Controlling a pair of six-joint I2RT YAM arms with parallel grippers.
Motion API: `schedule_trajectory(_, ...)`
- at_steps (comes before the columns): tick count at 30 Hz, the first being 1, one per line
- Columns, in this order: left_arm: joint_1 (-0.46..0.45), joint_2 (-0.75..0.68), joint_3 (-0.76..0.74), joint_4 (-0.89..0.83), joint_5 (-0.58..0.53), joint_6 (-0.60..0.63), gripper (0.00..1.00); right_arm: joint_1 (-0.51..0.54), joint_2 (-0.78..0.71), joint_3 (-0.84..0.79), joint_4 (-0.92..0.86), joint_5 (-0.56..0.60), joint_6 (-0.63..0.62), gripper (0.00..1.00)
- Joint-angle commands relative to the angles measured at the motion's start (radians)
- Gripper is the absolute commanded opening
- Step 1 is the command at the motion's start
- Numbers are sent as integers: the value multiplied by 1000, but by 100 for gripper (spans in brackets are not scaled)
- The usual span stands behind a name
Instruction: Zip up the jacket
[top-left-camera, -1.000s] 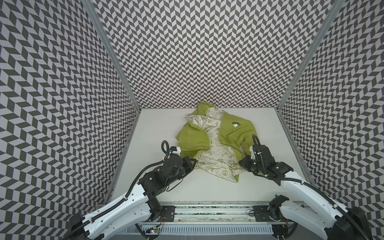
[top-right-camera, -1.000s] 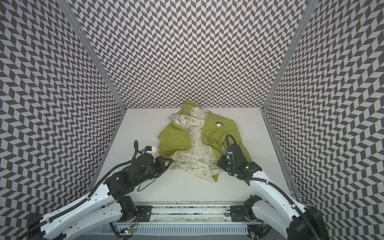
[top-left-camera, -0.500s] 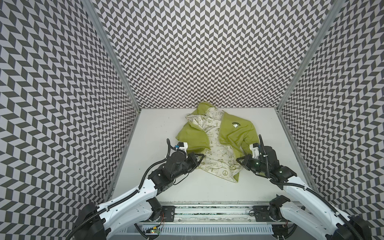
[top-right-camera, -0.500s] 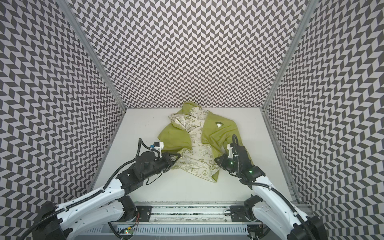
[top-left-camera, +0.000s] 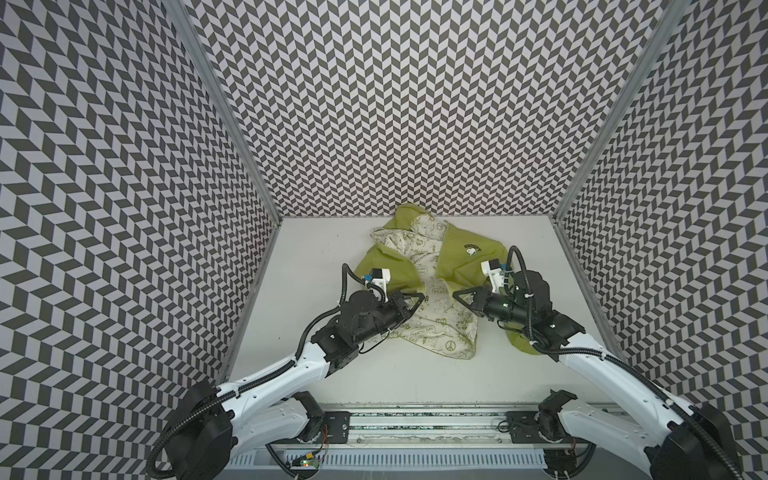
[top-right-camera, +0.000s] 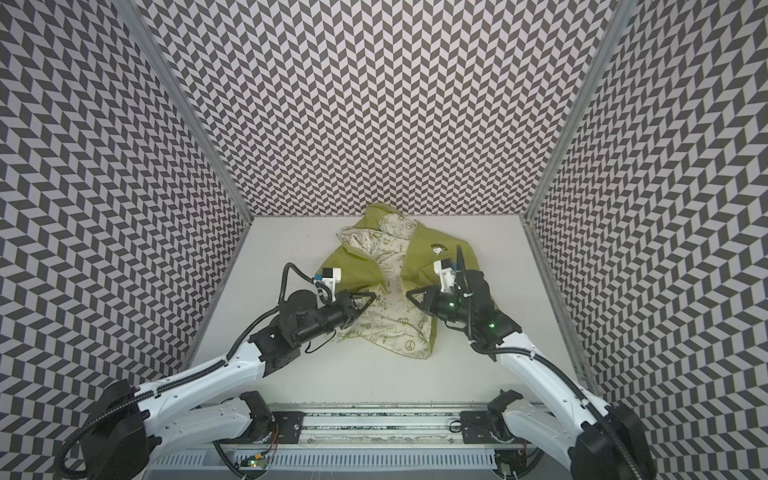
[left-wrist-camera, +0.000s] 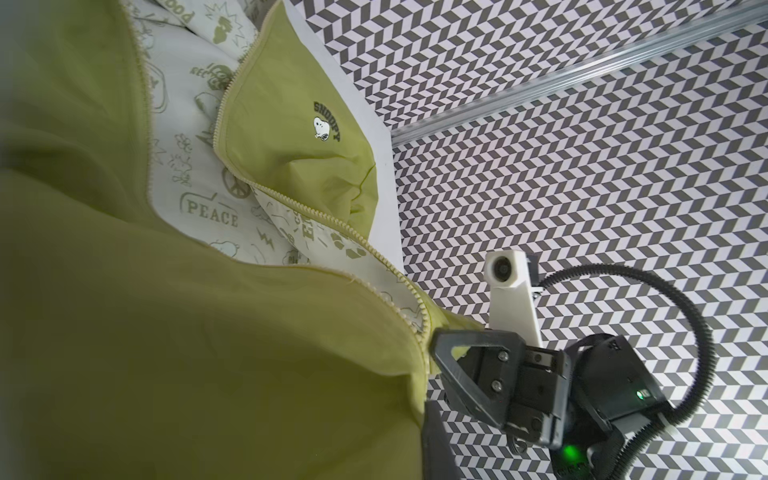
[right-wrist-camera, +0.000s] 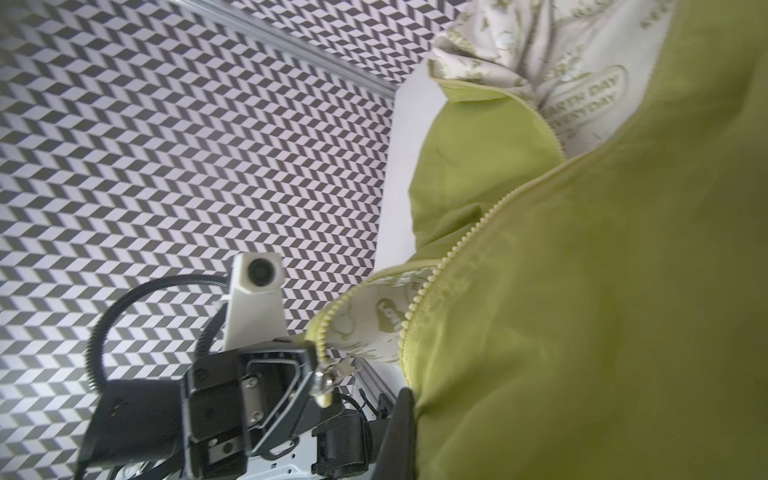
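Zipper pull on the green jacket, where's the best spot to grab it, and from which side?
Probably the small green tab hanging from the metal slider: it dangles free beside the left gripper, which is shut on that zipper edge of the jacket. Come from the open side, away from the fabric.

The jacket (top-left-camera: 457, 270) is thin matt olive cloth, softly creased; its lining (top-left-camera: 432, 328) is smooth cream printed fabric. The zipper teeth (left-wrist-camera: 316, 212) look like pale moulded plastic, the slider (right-wrist-camera: 332, 372) shiny metal. My left gripper (right-wrist-camera: 311, 370) and right gripper (left-wrist-camera: 438, 357) are matt black plastic; the table (top-left-camera: 316, 249) is smooth matt white.
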Motion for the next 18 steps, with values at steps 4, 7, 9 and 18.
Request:
schedule_trajectory(4,-1,37,38,271,-6,-48,0,86,-40,37,186,151,-27,0)
schedule_trajectory(7,-12,51,27,355,-44,-67,0,95,-36,26,246,191,3,0)
schedule_trajectory(9,-21,62,18,412,-71,-79,0,98,-34,18,290,223,29,0)
schedule_trajectory(18,-36,137,9,598,-92,-165,0,123,10,24,446,308,96,0)
